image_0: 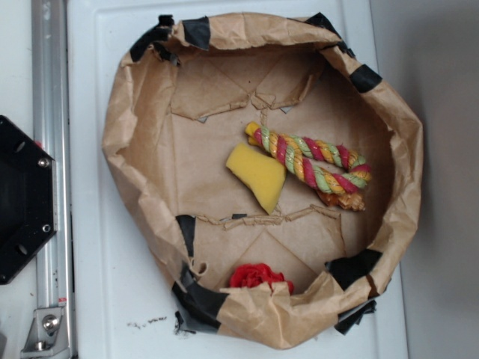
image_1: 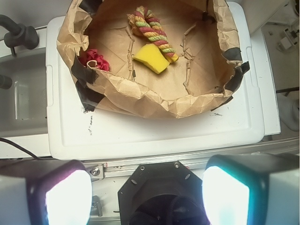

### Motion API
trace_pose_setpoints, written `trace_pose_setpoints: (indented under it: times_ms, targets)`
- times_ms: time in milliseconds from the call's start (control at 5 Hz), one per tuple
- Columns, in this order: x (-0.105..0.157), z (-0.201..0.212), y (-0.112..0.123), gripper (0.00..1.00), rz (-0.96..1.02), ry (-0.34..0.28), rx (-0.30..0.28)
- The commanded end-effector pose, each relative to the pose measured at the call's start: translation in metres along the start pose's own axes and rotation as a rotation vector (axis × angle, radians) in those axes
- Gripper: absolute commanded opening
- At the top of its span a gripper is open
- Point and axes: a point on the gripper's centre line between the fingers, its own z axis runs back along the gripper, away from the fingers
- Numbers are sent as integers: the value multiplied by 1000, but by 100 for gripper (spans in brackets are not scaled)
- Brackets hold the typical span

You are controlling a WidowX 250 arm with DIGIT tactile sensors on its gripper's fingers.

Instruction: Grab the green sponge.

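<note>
Rope toy (image_0: 310, 164), red bundle (image_0: 258, 276) in paper basin (image_0: 135, 112).

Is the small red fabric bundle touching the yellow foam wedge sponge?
No, the red fabric bundle lies apart by the paper wall, away from the yellow foam sponge.

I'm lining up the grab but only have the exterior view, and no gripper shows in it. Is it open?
Observer: Yes. In the wrist view the gripper has its two pads wide apart, with nothing between them.
Operator: Where is it?
Observer: Outside the crumpled brown paper bowl, above the black hexagonal base plate.
Operator: Can that camera see the target?
Observer: Yes. The yellow foam wedge sponge shows whole over the bowl's near wall, with the twisted red, green and yellow rope toy against its far side.
</note>
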Motion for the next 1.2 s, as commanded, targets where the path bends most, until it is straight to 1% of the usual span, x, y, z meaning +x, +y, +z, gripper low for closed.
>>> trace_pose_setpoints:
  times_ms: [0,200,400,600,800,1000]
  targets:
    - [0,0,0,100,0,0,0]
    - [47,-33,15,100,-18,-142,12]
    - [80,-55,20,100,-49,-264,73]
    - [92,-105,22,100,-119,-217,67]
    - [95,-153,28,100,-143,-134,70]
    - [103,-187,28,100,-161,-85,63]
